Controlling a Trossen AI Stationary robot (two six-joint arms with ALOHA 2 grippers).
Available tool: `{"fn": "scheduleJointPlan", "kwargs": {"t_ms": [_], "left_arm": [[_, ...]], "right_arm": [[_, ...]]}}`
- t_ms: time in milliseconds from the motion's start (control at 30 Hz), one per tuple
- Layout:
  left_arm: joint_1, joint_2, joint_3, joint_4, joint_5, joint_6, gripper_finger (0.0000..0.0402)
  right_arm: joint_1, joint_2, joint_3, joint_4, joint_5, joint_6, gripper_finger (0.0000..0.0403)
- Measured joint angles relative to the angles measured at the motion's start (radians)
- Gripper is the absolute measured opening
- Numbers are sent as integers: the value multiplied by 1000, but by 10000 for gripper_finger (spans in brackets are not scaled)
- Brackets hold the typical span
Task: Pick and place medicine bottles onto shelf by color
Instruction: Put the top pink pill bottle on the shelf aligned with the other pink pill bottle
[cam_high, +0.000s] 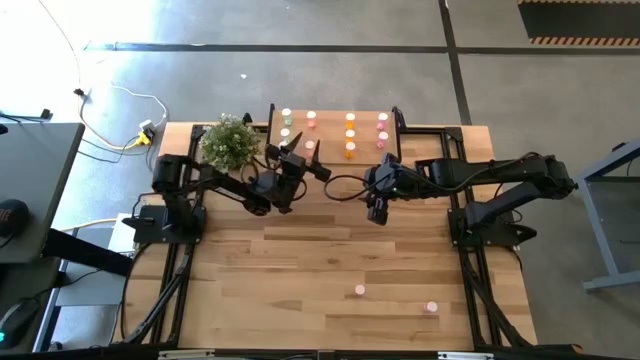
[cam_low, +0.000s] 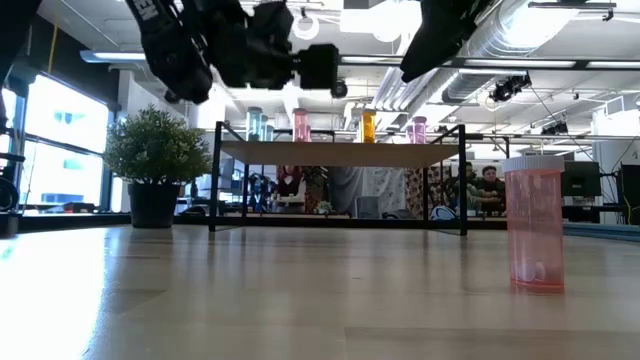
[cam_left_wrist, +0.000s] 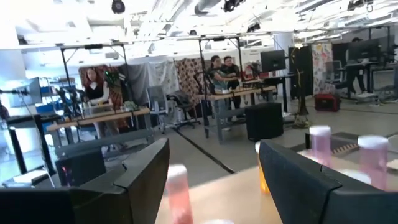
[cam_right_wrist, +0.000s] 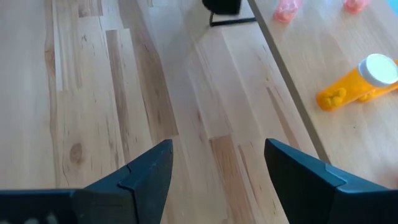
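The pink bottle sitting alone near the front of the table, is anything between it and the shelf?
No. From above, only bare table boards lie between the pink bottle and the shelf. The open right gripper hangs above that stretch, not on the boards.

Bench (cam_high: 330, 250): pale wood, slatted planks, darker grain streaks. Shelf (cam_high: 330, 128): light wood top, black legs. Bottles on shelf by column: pale green (cam_high: 286, 122), pink (cam_high: 311, 120), orange (cam_high: 350, 135), magenta (cam_high: 382, 128), all pale-capped. Two pink bottles (cam_high: 360, 291) (cam_high: 431, 307) on bench. Potted plant (cam_high: 230, 142): green, black pot. Arms dark; left claw (cam_left_wrist: 211, 180) and right claw (cam_right_wrist: 217, 171) dark blue-grey. Floor grey.
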Motion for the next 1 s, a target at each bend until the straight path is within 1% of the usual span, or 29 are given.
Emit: {"fn": "scheduleJointPlan", "kwargs": {"t_ms": [133,267,333,433,533,600,700,767,833,900,933,1000], "left_arm": [[-33,-78,0,-16,-36,94,239],[-78,-163,0,-73,-85,195,239],[-104,-208,0,-116,-125,236,239],[-144,-276,-1,-219,-167,268,239],[-187,-346,0,-368,-175,248,239],[-216,-394,-1,-498,-158,193,239],[-252,-472,-1,-755,-91,36,239],[-270,-528,-1,-945,-9,-114,239],[-274,-592,-2,-1152,102,-290,239],[-269,-645,-2,-1300,228,-434,239],[-268,-668,-2,-1362,267,-482,239],[-271,-699,-2,-1443,302,-528,239]], "right_arm": [[0,0,0,22,0,0,245],[0,0,0,49,2,-23,245],[-2,0,0,79,21,-26,245],[-10,0,0,128,60,-36,245],[-26,0,0,181,72,-74,245],[-41,0,0,236,72,-108,245],[-71,0,0,319,72,-172,245],[-97,0,0,379,72,-212,245],[-127,0,0,440,68,-260,245],[-159,0,0,498,44,-300,245],[-175,0,0,527,31,-317,245],[-208,0,0,589,-6,-341,245]]}}
